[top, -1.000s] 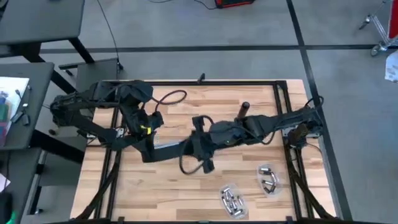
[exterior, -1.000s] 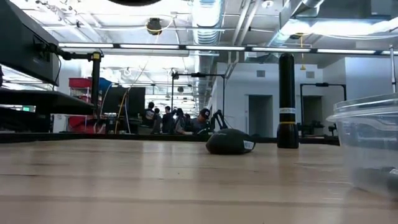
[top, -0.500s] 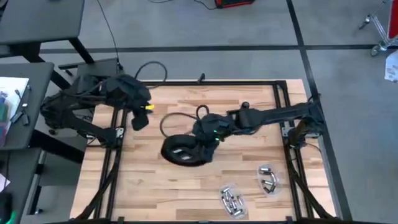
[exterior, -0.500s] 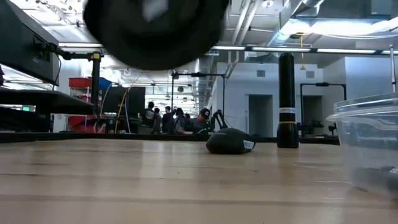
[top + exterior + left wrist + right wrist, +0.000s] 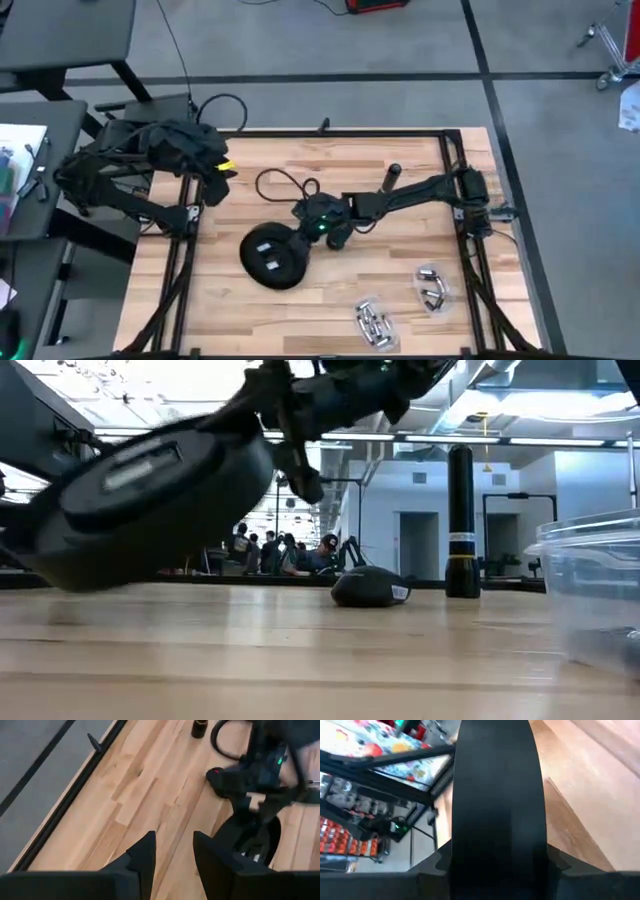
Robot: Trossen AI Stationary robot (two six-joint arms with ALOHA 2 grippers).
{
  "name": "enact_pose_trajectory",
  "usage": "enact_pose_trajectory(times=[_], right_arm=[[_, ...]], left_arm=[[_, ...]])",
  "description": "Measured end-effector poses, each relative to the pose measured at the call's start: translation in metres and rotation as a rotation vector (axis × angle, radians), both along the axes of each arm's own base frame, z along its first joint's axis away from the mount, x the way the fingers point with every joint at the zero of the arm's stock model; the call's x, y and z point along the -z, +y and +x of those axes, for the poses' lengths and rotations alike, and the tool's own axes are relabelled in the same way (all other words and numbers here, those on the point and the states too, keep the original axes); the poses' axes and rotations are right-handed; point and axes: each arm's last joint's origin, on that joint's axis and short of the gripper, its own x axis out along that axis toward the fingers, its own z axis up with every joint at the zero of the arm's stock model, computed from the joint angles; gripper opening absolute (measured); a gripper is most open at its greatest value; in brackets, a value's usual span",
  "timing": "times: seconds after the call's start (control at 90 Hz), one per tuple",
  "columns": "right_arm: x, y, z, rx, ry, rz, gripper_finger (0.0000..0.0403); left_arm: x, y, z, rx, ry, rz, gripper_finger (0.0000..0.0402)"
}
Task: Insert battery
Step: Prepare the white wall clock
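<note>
A black round device (image 5: 274,256) hangs over the middle of the table, my right gripper (image 5: 306,226) shut on its rim. Its flat face (image 5: 140,465) with a rectangular recess is tipped up. In the right wrist view the device's black edge (image 5: 495,795) fills the space between the fingers. Loose silver batteries lie in two clear tubs (image 5: 431,285) (image 5: 371,322) near the front right. My left gripper (image 5: 215,176) (image 5: 175,857) is open over the table's far-left part with nothing between its fingers. My right gripper pinches the device's rim (image 5: 495,825) between its two fingers (image 5: 437,865), on the side toward the table's far right. The fingers come from the right, slanting down. The device is lifted clear of the table and tilted, its far-from-gripper side lowest (image 5: 60,565).
A black cylinder (image 5: 393,176) (image 5: 461,520) stands upright at the far middle. A small black domed object (image 5: 370,587) lies on the wood near it. A clear tub wall (image 5: 600,590) is close at the front right. Bare wood (image 5: 230,310) lies at the front left.
My left arm has drawn back from the table's middle toward the far-left corner. My right gripper has carried the black device toward the near-left and down; the device has come lower into the low view and tipped, its recessed face now showing.
</note>
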Motion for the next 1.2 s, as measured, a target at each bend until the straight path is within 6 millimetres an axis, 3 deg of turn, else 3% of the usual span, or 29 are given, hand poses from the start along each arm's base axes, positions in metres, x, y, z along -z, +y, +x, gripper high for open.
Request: enact_pose_trajectory(times=[0.078,0.311,0.478,0.567,1.2], right_arm=[[0.014,0.004,0.006,0.003,0.035,0.045,0.0142],[0.027,0.005,0.011,0.028,0.045,0.102,0.0143],[0.040,0.003,0.010,0.044,0.101,0.079,0.0233],[0.041,0.000,0.010,0.043,0.111,0.063,0.0256],[0.049,-0.005,0.001,0.025,0.227,-0.048,0.0260]], left_arm=[[0.000,-0.001,0.002,0.006,0.000,-0.001,0.0109],[0.001,-0.001,0.003,0.012,0.007,-0.004,0.0109],[0.001,-0.002,0.003,0.025,0.010,-0.009,0.0109],[0.001,-0.002,0.003,0.027,0.010,-0.012,0.0109],[0.001,-0.002,0.003,0.042,0.014,0.002,0.0109]])
